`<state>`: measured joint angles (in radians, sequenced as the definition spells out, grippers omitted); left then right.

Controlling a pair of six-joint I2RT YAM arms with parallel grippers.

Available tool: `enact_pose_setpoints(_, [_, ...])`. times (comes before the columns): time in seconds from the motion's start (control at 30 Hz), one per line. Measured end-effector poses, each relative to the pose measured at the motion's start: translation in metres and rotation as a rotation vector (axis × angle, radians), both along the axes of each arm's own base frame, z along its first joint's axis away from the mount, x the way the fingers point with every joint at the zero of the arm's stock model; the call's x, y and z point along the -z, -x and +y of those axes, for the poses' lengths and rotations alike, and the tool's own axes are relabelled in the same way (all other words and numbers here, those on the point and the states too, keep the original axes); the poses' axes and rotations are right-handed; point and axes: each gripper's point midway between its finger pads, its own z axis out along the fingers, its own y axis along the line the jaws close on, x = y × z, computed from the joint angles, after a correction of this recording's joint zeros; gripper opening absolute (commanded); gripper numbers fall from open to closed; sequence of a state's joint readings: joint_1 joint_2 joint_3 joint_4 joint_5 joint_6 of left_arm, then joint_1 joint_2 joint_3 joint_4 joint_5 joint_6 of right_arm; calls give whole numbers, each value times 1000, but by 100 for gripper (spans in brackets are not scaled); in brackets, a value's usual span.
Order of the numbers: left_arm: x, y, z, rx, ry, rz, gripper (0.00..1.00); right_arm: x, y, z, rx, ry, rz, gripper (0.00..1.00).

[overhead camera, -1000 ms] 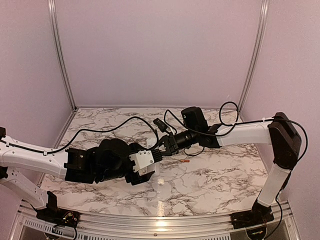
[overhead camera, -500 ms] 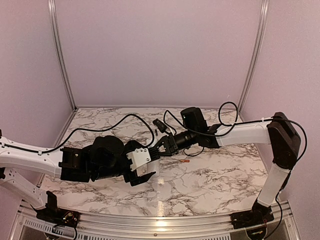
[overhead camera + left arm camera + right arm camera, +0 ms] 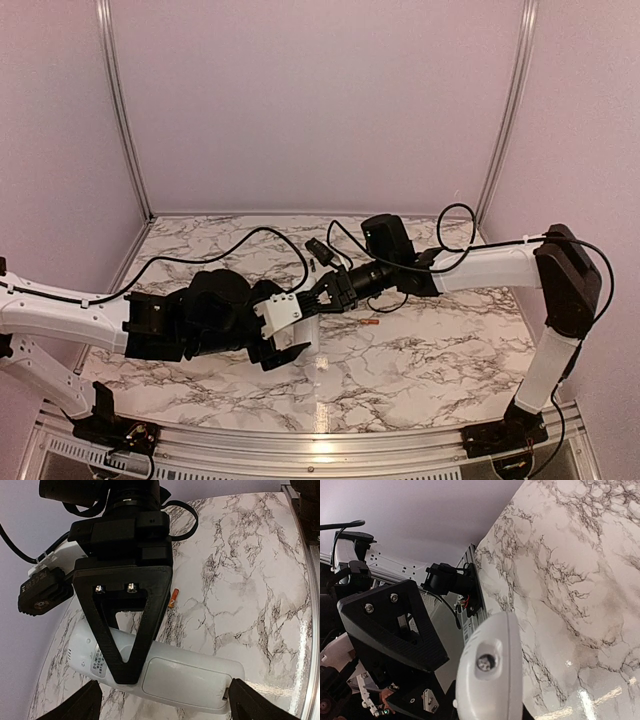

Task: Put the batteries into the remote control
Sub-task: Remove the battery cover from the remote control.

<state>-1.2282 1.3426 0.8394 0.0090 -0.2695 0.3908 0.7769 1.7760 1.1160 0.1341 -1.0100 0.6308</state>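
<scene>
Across the marble counter [image 3: 450, 365], the two arms reached toward each other near the middle. In the left wrist view the left gripper [image 3: 167, 705] had its jaws spread wide. Only their tips showed at the bottom corners, cut off by the frame, and whether they touched anything could not be told. The right gripper [image 3: 318, 300] had its jaws closed on the remote control [image 3: 190, 677], one finger across its plain back and the other hidden beneath. The remote's long axis ran sideways between the left tips, its face turned away. Beyond it, an orange battery [image 3: 172, 599] lay on the counter, just past that finger's edge.
</scene>
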Motion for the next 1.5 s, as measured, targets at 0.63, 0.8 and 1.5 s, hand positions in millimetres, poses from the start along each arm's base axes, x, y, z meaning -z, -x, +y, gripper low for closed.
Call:
enact_pose_setpoints(0.63, [10, -1, 1, -3, -11, 39, 91, 0, 1, 0, -2, 0, 5, 0])
enact_pose_setpoints(0.8, [10, -5, 3, -12, -12, 39, 88, 0, 1, 1, -2, 0, 3, 0])
enact_pose_setpoints(1.5, [5, -9, 7, -15, -37, -33, 77, -6, -7, 7, 17, -23, -21, 0])
